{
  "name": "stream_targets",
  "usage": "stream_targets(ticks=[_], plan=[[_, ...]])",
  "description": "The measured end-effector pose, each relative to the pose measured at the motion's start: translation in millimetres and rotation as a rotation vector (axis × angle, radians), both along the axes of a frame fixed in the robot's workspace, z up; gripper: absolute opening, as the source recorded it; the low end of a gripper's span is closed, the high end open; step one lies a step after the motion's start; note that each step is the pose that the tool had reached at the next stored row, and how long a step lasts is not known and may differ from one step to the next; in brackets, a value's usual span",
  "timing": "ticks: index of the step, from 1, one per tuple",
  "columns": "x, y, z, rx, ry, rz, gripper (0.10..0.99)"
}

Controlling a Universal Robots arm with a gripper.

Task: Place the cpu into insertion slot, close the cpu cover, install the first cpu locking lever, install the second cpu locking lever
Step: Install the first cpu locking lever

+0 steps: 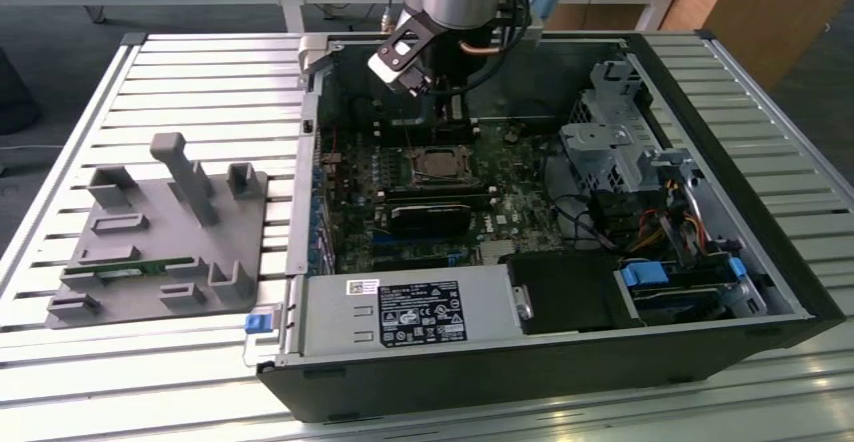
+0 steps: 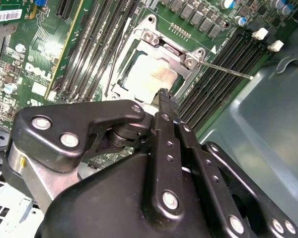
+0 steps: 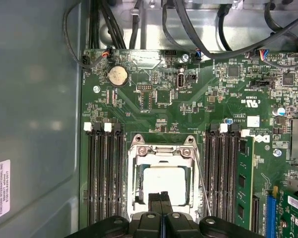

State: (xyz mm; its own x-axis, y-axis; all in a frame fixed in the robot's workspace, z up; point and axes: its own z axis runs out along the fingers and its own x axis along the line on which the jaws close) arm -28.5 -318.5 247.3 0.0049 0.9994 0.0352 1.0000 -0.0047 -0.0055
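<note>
Small flat square cpu with a silvery-grey metal top (image 3: 163,181): seated level in the square black insertion slot with its silver rim (image 3: 139,173), at the middle of the green circuit board (image 3: 154,99). Looks pale and matte, edges parallel to the socket, with a faint warm sheen in the second wrist view. Framed by the thin square silver metal cpu cover (image 3: 162,151), lying down over the chip so that only its top shows through the window; probably lowered that way to press on the chip's border.

Beside the socket, a thin bare metal locking lever (image 3: 202,183), angled slightly outward towards the long black memory slots (image 3: 103,173); appears not latched yet.

Black two-fingered pincer (image 3: 162,196): clenched on nothing, fingers pressed together, likely to make one narrow pushing tip. Hangs right at the socket's near edge; contact impossible to tell.

Around all this, the black computer case (image 1: 534,382), laid open on the slatted aluminium counter (image 1: 200,72).
</note>
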Motion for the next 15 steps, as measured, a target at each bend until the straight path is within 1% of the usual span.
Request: stream_targets(ticks=[8, 15], plan=[[0.0, 0.0, 5.5, 0.0, -0.0015, 0.0, 0.106], [0.0, 0.0, 13.0, 0.0, -0.0024, 0.0, 0.106]])
